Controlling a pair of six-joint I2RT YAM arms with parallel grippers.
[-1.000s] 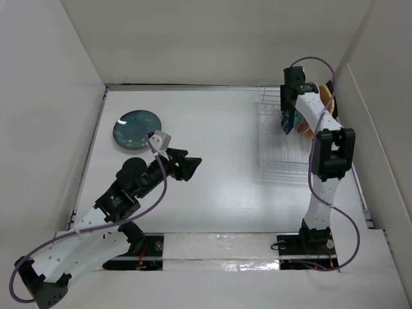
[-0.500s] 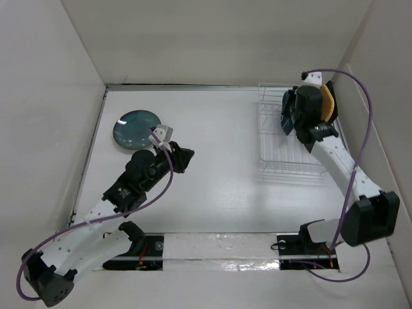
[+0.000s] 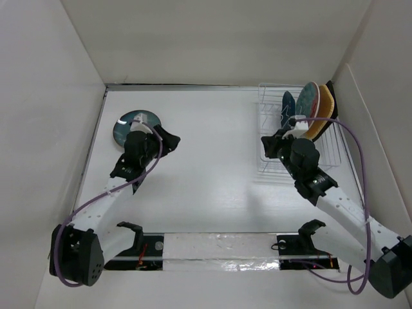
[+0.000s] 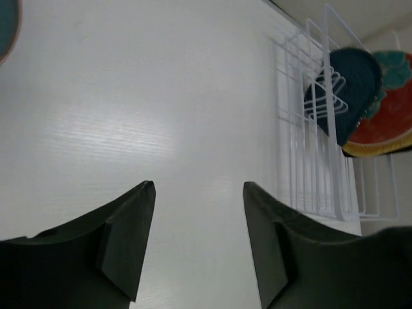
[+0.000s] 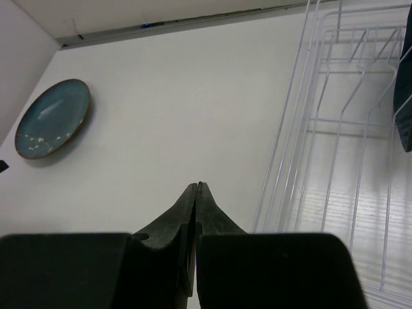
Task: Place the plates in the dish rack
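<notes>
Teal glaze, dark and speckled, marks the one dish not yet racked. The round plate [image 5: 53, 118] lies flat on the white desk [image 3: 219, 167], just off the left side of your left tool [image 4: 198, 187]. That tool's fingers stand apart with nothing between them. They point across the desk toward the dish rack [image 3: 280, 161], so the plate shows only as a sliver at the upper left corner of the left wrist view. From above, the left arm [image 3: 109, 190] overlaps the plate's near edge.

Your right tool [image 5: 195, 188] is pressed together and empty, with the rack's wires just to its right. The plate sits well apart from it, far to its left. The left arm is plainly the nearer one.

Being round, the plate has no long axis to line up with. What counts, I judge, is swinging the left tool leftward onto the rim and coming in low. A shallow glazed dish lying flat offers only a thin, slick lip.

The rack is thin white wire with upright tines. Ahead and right of the left tool, four dishes stand on edge at its far end: a navy leaf-shaped plate [image 3: 288, 107], a red-rimmed floral plate [image 3: 309, 100], a tan woven plate [image 3: 325, 106] and, hindmost, a black-rimmed plate [image 3: 331, 89]. The slots nearer the tool look free.
</notes>
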